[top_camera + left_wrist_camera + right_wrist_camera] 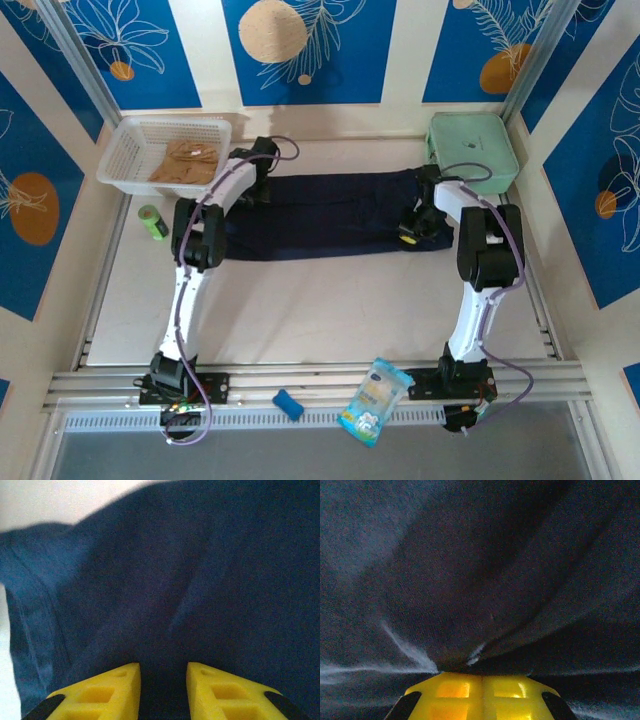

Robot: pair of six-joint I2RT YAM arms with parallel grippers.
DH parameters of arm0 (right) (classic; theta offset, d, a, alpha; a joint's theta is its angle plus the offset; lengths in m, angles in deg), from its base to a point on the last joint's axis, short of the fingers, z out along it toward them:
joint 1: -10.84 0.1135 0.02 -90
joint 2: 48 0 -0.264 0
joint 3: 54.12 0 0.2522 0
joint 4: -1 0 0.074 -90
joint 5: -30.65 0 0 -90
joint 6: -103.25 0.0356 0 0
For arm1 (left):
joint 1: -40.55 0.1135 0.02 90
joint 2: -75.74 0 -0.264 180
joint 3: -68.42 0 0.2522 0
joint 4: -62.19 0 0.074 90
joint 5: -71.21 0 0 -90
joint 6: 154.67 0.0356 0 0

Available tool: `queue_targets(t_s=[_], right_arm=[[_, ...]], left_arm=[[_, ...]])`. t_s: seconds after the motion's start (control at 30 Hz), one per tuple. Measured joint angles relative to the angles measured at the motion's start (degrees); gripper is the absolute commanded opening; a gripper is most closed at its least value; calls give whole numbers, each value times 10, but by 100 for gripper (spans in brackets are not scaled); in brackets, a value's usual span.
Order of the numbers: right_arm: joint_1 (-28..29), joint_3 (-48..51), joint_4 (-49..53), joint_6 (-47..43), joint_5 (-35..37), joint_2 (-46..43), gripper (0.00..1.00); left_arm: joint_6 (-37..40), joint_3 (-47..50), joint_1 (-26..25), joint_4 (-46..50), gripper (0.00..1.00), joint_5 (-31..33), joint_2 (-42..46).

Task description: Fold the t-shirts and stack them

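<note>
**Both grippers down on navy shirt, right one pinching**

Navy t-shirt (pixel 330 215) is lying spread as a wide band on the table (pixel 330 310), stretching between the two sets of fingers. Left gripper (pixel 258 190) is sitting on the shirt's left end. In the left wrist view its yellow fingers (pixel 110 690) are standing parted with a narrow gap, left gripper (pixel 163 667) pointing down at the cloth. Navy t-shirt (pixel 200 580) is running under and ahead of the tips, with a hemmed edge off to the fingers' left, and no fold is showing clamped. Right gripper (pixel 412 232) is resting on the shirt's right end. In the right wrist view, right gripper (pixel 482 674) is showing its fingers pressed together and pinching navy t-shirt (pixel 470 580), creases fanning out from the tips. Tan t-shirt (pixel 185 162) is lying crumpled in the white basket (pixel 125 150), just beyond the left fingers and to their left. Mint case (pixel 475 150) is sitting just beyond the right fingers
</note>
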Motion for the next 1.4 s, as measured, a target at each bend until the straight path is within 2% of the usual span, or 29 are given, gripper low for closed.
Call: queue_targets(t_s=[0.27, 0.43, 0.63, 0.8, 0.93, 1.2, 1.4], right_arm=[[0, -134, 42, -37, 15, 84, 0], [0, -254, 78, -70, 17, 157, 0], [0, -464, 135, -93, 10, 277, 0], [0, -659, 188, -98, -19, 384, 4], [-1, -753, 209, -97, -43, 435, 9], [-15, -749, 196, -77, -105, 436, 9], [-22, -751, 197, -72, -138, 426, 6]], left_arm=[[-35, 240, -27, -66, 29, 16, 134], [-78, 376, -47, -91, 30, 16, 219], [-148, 511, -96, -101, 35, -3, 312], [-216, 601, -168, -116, 37, -47, 382], [-275, 638, -225, -134, 39, -85, 412], [-348, 623, -320, -141, 45, -147, 408], [-349, 550, -347, -97, 54, -163, 410]])
